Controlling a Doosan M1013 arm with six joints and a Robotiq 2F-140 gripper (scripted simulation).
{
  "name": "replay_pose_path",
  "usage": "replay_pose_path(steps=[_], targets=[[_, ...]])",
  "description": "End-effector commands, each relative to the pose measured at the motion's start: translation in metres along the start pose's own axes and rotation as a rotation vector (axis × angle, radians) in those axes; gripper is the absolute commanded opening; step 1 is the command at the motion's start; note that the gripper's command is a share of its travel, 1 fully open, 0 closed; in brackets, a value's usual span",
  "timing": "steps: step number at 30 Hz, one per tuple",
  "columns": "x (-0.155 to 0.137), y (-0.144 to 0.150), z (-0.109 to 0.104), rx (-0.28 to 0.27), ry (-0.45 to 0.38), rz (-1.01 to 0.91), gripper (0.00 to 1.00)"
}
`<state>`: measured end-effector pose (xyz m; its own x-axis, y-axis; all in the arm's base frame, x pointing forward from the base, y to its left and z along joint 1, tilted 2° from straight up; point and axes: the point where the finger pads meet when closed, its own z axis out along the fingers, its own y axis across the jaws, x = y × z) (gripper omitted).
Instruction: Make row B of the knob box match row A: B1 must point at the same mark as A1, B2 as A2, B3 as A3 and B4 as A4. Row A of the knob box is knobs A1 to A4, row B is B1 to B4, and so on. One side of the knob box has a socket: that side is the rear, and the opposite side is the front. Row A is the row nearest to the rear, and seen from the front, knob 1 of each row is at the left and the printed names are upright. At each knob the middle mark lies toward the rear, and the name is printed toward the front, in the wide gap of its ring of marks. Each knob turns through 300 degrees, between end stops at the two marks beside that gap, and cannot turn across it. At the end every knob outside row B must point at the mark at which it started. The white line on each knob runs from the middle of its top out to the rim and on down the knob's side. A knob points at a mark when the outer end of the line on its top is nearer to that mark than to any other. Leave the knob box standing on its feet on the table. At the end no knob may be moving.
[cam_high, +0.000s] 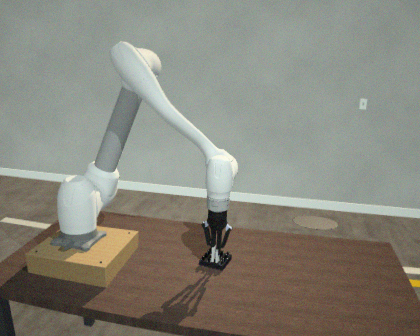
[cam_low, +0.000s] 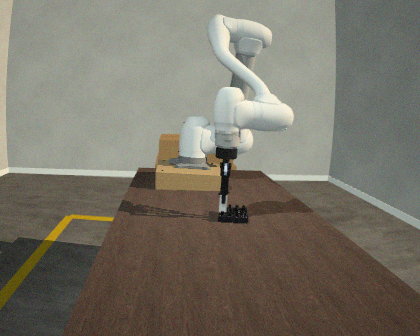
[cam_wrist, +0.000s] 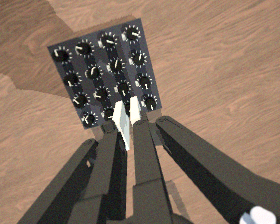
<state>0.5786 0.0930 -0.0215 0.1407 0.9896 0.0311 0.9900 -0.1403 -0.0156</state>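
Observation:
The knob box (cam_high: 216, 264) is a small dark square box with four rows of black knobs. It stands on the brown table and also shows in the exterior view (cam_low: 233, 215) and in the wrist view (cam_wrist: 102, 72). My gripper (cam_wrist: 129, 109) points straight down onto the box, and its white pads are shut on a knob in the edge row nearest the wrist camera. That knob is hidden between the pads. The gripper also shows in the top view (cam_high: 215, 252). White lines on the other knobs point various ways. The printed names are too small to read.
The arm's base stands on a tan wooden block (cam_high: 82, 255) at the table's left end. The table's edges lie well away from the box on all sides.

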Motion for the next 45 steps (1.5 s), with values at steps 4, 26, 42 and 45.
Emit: replay_pose_path(steps=[4, 26, 42, 45], targets=[[0.0, 0.0, -0.0001, 0.0, 0.0, 0.042, 0.05], [0.0, 0.0, -0.0001, 0.0, 0.0, 0.072, 0.05], [0.0, 0.0, -0.0001, 0.0, 0.0, 0.072, 0.12], [0.0, 0.0, -0.0001, 0.0, 0.0, 0.072, 0.12]])
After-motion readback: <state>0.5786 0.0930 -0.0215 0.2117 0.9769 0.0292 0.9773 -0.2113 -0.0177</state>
